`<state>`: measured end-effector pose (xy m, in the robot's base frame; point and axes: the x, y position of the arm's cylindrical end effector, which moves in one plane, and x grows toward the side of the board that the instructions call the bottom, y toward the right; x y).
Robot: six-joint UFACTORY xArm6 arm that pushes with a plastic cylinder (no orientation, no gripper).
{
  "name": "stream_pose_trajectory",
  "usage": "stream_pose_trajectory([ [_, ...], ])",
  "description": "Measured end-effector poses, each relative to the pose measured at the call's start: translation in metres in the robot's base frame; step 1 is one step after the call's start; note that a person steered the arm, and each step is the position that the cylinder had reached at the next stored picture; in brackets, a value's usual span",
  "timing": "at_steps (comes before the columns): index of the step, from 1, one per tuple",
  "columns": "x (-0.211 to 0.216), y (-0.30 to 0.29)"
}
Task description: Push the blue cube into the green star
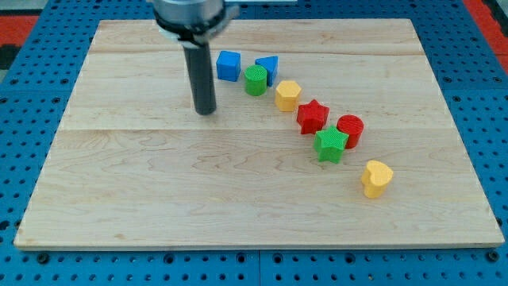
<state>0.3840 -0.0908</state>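
- A pale wooden board [238,191], made of joined planks, fills most of the view.
- Around it lies a blue perforated base [24,143].
- Red surfaces [32,20] show at the top corners.
- Light is even.

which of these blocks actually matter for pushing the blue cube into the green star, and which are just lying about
Belong to the job:
blue cube
green star
my tip, to the view's left of the blue cube and a little lower, not touching it

Just lying about:
green cylinder
second blue block
yellow block
red star
red cylinder
yellow heart
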Motion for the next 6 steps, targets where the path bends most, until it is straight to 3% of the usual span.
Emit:
stream_pose_trajectory([
  [1, -0.049, -0.044],
  [2, -0.101, -0.042],
  [3, -0.096, 0.0],
  [4, -0.062, 0.084],
  [6, 0.011, 0.13],
])
